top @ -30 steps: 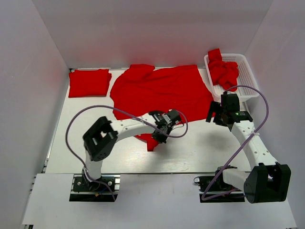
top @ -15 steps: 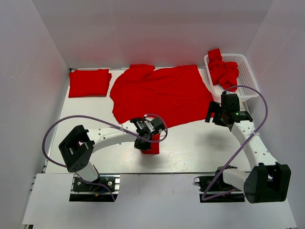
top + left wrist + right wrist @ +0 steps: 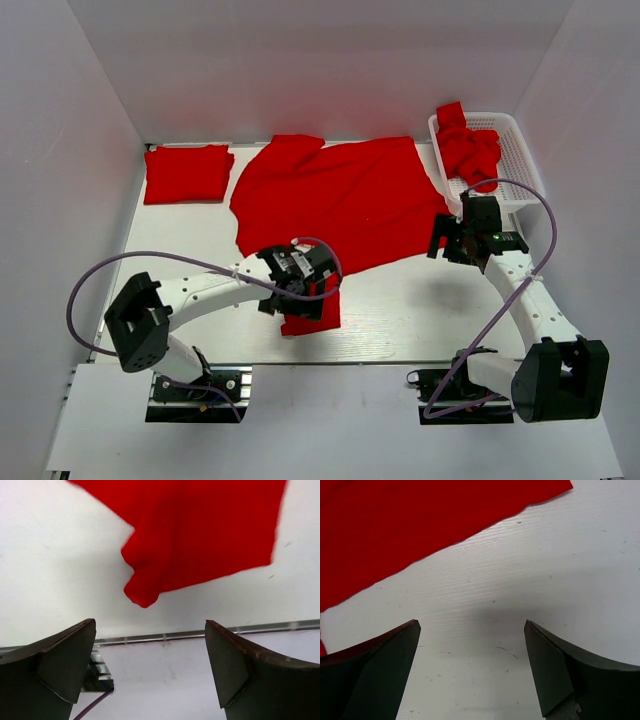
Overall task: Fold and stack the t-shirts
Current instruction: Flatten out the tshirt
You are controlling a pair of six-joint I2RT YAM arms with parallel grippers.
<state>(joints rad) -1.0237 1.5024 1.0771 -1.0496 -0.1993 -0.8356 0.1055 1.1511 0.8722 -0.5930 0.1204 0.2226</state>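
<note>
One red t-shirt (image 3: 340,200) lies spread across the middle of the table, with one corner (image 3: 312,315) drawn out toward the near edge. My left gripper (image 3: 288,295) hovers just left of that corner. In the left wrist view it (image 3: 150,624) is open and empty, with the cloth corner (image 3: 142,592) lying beyond the fingertips. A folded t-shirt (image 3: 187,172) sits at the back left. Crumpled t-shirts (image 3: 470,150) fill the basket. My right gripper (image 3: 447,240) hangs open by the spread shirt's right edge. In the right wrist view it (image 3: 472,623) is over bare table, below the shirt's hem (image 3: 410,525).
The white lattice basket (image 3: 520,150) stands at the back right, against the wall. White walls close in the table on the left, back and right. The table's metal front edge (image 3: 200,632) runs just past the left fingertips. A purple cable (image 3: 150,265) loops beside the left arm.
My left gripper dragged the shirt's corner toward the near edge and leftward, then opened and let it go. The right arm has stayed put.
</note>
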